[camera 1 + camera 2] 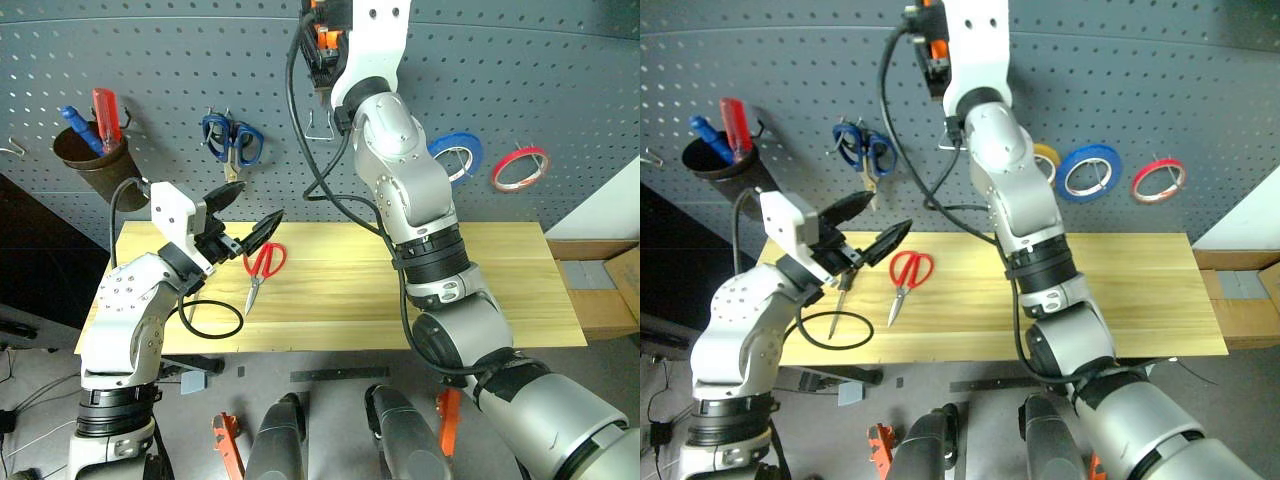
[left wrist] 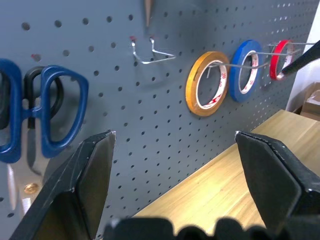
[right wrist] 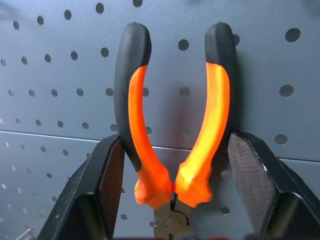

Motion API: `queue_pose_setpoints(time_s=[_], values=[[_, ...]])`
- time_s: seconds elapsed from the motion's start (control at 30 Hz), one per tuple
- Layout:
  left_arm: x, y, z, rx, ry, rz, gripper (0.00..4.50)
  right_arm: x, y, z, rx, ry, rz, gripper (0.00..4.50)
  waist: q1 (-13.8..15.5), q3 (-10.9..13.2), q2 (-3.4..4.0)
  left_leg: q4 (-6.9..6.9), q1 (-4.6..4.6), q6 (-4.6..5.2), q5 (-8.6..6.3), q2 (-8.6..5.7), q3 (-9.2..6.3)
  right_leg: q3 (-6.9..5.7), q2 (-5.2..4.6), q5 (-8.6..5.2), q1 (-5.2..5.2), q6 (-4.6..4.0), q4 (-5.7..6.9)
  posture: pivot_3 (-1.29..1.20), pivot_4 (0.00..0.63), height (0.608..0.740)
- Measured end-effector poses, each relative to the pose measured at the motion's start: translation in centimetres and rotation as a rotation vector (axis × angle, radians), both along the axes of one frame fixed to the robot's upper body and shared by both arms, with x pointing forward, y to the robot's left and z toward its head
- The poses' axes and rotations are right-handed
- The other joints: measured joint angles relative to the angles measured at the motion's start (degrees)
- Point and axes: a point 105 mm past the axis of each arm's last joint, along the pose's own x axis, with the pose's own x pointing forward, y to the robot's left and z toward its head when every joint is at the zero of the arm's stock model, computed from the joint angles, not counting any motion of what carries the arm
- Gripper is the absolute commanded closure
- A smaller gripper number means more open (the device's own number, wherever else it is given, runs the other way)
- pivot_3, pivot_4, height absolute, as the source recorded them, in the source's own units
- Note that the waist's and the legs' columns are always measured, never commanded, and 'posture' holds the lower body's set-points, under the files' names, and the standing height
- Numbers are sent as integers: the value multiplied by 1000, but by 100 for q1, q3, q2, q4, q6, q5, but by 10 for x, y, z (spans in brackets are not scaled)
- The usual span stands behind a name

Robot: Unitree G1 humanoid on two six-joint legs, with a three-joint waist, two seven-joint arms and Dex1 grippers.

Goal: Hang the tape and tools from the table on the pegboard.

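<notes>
Thin red tape ring (image 1: 519, 168) hangs far right on grey pegboard (image 1: 560, 80). Right gripper (image 3: 175, 165) grasps orange-and-black pliers (image 3: 172, 120) against it. Red-handled scissors (image 1: 262, 266), slim screwdriver (image 1: 840, 295) remain on surface (image 1: 340, 300); left gripper (image 1: 245, 215) released.

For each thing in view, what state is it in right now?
pliers: held by the right gripper at the pegboard
red tape: hung on a hook
red-handled scissors: lying on the table
screwdriver: lying on the table
left gripper: open, empty
</notes>
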Motion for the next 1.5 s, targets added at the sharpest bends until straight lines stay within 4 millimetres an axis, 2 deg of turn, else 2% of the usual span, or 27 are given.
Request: queue_pose_setpoints(time_s=[0.37,0.63,0.8,0.83,1.07,1.17,1.3,1.37,1.43,1.5], values=[[1,-3,1,-11,-7,-9,385,4,3,-52,-77,118,-10,1853,29,-2,-3,-18,-13,0,-1,4,-3,-6,-13,0,-11,0,-9,-17,227,740],[5,-8,5,-7,-24,-21,385,4,6,-74,-144,148,-19,1853,29,-2,-3,-16,-12,0,-1,3,-4,-9,-11,0,-10,0,-7,-24,227,740],[10,-7,-4,14,0,1,385,5,6,-81,-161,177,-14,193,27,-3,-4,-16,-12,0,-1,4,-3,-8,-11,0,-10,0,-7,-34,230,740],[11,-7,-5,17,1,7,385,5,7,-81,-166,179,-13,55,26,-3,-4,-16,-12,0,-1,4,-3,-8,-11,0,-10,0,-7,-36,231,740],[18,-7,-17,48,46,65,385,-4,11,-100,-266,236,35,55,26,-3,-4,-14,-12,0,-1,4,-5,-9,-12,-1,-9,0,-7,-45,243,740],[21,-5,-33,75,116,114,385,-16,6,-112,-316,285,84,55,22,-3,-3,-13,-11,0,-1,4,-6,-9,-12,-1,-7,1,-6,-47,248,740],[20,2,-80,170,320,210,385,-34,-6,-142,-383,428,198,55,20,-4,-3,-9,-11,1,-1,4,-13,-11,-12,-1,-4,1,-5,-55,258,740],[18,7,-102,203,426,257,30,-47,-7,-158,-386,515,283,0,9,-3,-3,-10,-10,1,-1,5,-13,-10,-9,-1,-5,2,-3,-60,262,740],[17,13,-114,217,500,306,14,-57,-6,-170,-384,590,346,0,0,-3,-3,-8,-10,1,-1,5,-14,-11,-4,-1,-6,1,-1,-63,265,740],[20,21,-125,227,569,363,14,-64,-5,-172,-387,620,377,0,5,-3,-3,-5,-6,1,-1,4,-16,-13,-4,-1,-4,2,2,-71,269,740]])
